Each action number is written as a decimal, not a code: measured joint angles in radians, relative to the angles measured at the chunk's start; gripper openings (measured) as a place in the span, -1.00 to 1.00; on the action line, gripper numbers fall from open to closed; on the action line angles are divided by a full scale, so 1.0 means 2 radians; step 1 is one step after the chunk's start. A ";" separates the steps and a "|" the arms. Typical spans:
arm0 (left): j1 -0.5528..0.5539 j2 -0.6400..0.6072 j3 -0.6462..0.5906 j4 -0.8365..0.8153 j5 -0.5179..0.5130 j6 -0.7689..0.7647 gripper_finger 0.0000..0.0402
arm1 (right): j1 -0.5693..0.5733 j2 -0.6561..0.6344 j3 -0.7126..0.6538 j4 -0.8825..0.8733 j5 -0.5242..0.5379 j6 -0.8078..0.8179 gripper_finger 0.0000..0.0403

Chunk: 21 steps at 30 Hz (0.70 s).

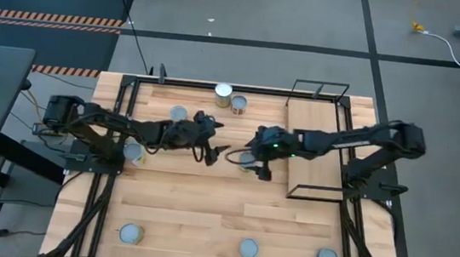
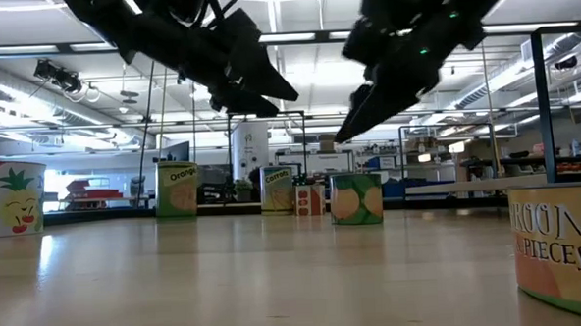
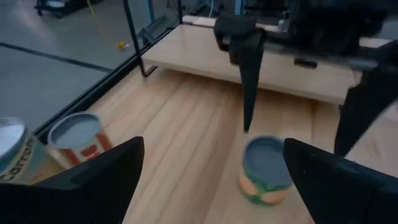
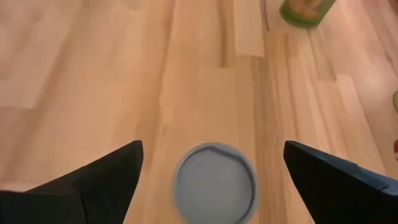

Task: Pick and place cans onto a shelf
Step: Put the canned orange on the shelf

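The left hand [image 1: 209, 143] hangs over the middle of the worktop [image 1: 204, 211] with its fingers spread wide and nothing between them; it seems to be waiting and need not move. Just right of it, the right hand [image 1: 248, 158] hovers above a can [image 1: 247, 158] with a green and orange label, fingers wide apart on either side of it, touching nothing. That can stands upright on the worktop, near the shelf [image 1: 314, 146] on the right, which looks bare.

The step in hand is, as I judge it, the grasp of this can. To do it well:

- Stay centred. In the right wrist view the can's grey top [image 4: 214, 183] sits about midway between the fingers [image 4: 93, 177]; keep the gaps matched.
- Come straight down so the fingers reach the label, not the rim.
- Squeeze gently; a short can tips if one finger lands first.
- Lift clear before swinging right, so the base clears the shelf's wire frame.

The other cans [image 1: 226, 96] lie two close together at the far edge, two on the left, three along the near edge.
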 joint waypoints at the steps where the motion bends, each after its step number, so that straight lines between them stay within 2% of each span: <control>1: 0.001 -0.001 -0.001 -0.002 0.000 -0.003 0.94 | 0.000 0.014 0.011 -0.008 0.004 0.000 0.97; 6: -0.005 -0.001 -0.002 -0.005 0.002 -0.012 0.94 | -0.001 0.062 0.048 -0.051 0.005 -0.001 0.98; 15: -0.013 -0.001 -0.002 -0.014 0.002 -0.012 0.94 | -0.010 0.109 0.050 -0.054 0.005 0.000 0.97; 21: -0.013 0.000 -0.002 -0.006 -0.001 -0.011 0.94 | -0.013 0.130 0.050 -0.050 -0.008 -0.001 0.82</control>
